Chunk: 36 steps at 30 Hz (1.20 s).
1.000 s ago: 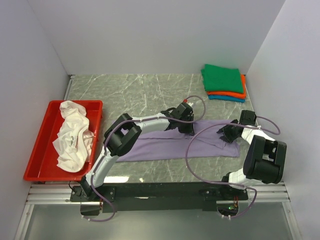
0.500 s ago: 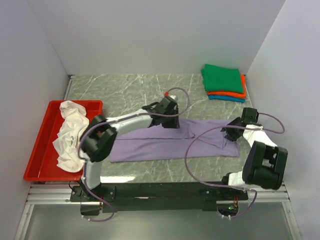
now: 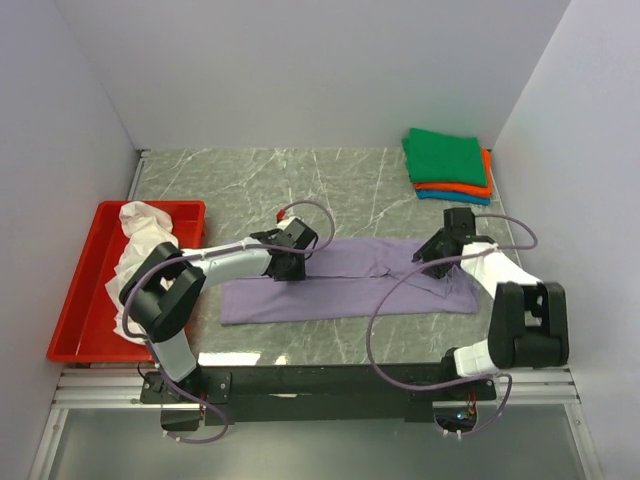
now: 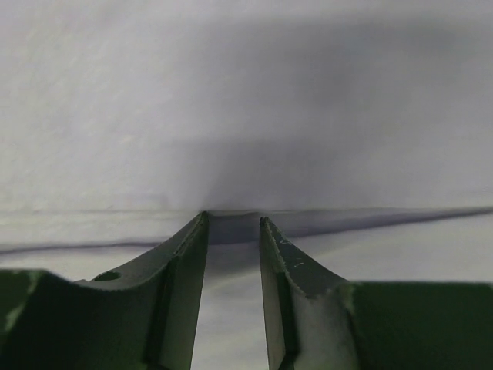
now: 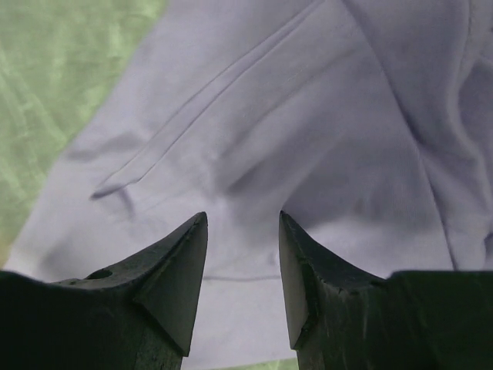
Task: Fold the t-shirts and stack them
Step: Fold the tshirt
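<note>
The lavender t-shirt [image 3: 340, 292] lies folded into a long strip across the middle of the table. My left gripper [image 3: 288, 268] sits low on its left part, jaws a little apart with nothing between them; in the left wrist view [image 4: 233, 220] the tips rest at a fold edge of the cloth [image 4: 246, 116]. My right gripper [image 3: 429, 257] is open just above the shirt's right end [image 5: 308, 116], empty in its wrist view [image 5: 243, 220]. The white t-shirt [image 3: 140, 240] lies crumpled in the red tray [image 3: 78, 300]. Green [image 3: 445, 155], orange [image 3: 455, 188] and teal [image 3: 455, 197] shirts are stacked folded.
The red tray stands at the left edge of the marble table [image 3: 260, 180]. The folded stack is at the back right corner, near the right wall. White walls close in the left, back and right sides.
My left gripper has slid left along the lavender shirt from its middle to its left part. My right gripper has moved left and away onto the shirt's right end. The shirt lies flatter.
</note>
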Tool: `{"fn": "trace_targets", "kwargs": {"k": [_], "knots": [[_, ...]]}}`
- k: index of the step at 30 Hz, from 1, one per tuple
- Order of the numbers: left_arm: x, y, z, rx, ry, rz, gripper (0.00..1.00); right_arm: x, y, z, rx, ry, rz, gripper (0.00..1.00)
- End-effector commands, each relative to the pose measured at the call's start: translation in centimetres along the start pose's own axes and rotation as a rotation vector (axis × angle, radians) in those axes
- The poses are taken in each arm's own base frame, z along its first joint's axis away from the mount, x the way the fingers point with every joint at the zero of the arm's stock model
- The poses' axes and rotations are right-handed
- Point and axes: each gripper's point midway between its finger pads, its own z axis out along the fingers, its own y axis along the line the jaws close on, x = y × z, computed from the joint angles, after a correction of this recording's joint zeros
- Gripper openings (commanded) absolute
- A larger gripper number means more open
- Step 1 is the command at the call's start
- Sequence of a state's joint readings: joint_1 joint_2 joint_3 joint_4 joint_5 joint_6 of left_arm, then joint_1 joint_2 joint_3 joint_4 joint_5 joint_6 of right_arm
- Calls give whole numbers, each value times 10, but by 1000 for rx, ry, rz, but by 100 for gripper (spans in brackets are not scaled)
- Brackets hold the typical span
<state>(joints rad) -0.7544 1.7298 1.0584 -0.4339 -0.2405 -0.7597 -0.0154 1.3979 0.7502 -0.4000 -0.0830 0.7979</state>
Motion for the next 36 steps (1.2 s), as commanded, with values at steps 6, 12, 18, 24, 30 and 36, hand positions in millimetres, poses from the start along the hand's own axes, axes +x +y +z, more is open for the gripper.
{"fn": "trace_targets", "kwargs": {"k": [6, 12, 18, 24, 30, 36], "knots": [[19, 34, -6, -91, -24, -41, 35, -14, 15, 34, 99, 15, -98, 49], [47, 49, -15, -101, 5, -85, 33, -7, 42, 54, 140, 63, -215, 48], [90, 28, -35, 0, 53, -170, 32, 13, 101, 69, 141, 111, -370, 47], [146, -8, -49, 109, 156, -240, 31, 38, 171, 82, 107, 146, -541, 47], [160, -71, -66, 247, 164, -246, 32, 79, 238, 96, -24, 208, -726, 45], [142, -116, -76, 321, 134, -200, 33, 102, 285, 98, -165, 223, -895, 48]]}}
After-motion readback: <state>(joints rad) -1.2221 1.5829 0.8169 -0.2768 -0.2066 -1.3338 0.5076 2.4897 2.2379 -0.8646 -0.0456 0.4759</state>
